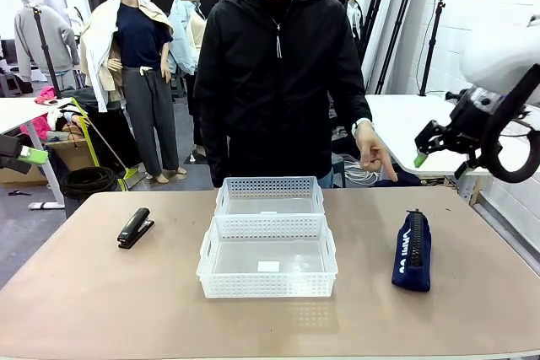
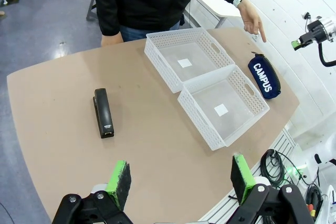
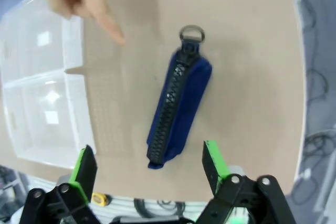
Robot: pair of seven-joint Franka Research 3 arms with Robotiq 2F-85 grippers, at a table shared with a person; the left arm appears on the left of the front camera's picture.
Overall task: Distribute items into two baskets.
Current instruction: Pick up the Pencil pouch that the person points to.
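Note:
The navy "CAMPUS" pouch lies on the table's right side, zipper up. In the right wrist view the pouch sits below and between the fingers of my right gripper, which is open and empty. That gripper hangs high above the table's right edge. The black stapler lies on the left. Two white baskets stand mid-table touching each other, the far one and the near one, both empty. My left gripper is open, high off the table's left end.
A person in a black jacket stands at the far side, and their hand points a finger down toward the pouch. Bare tabletop surrounds the stapler and the baskets. Cables hang below the table's near edge.

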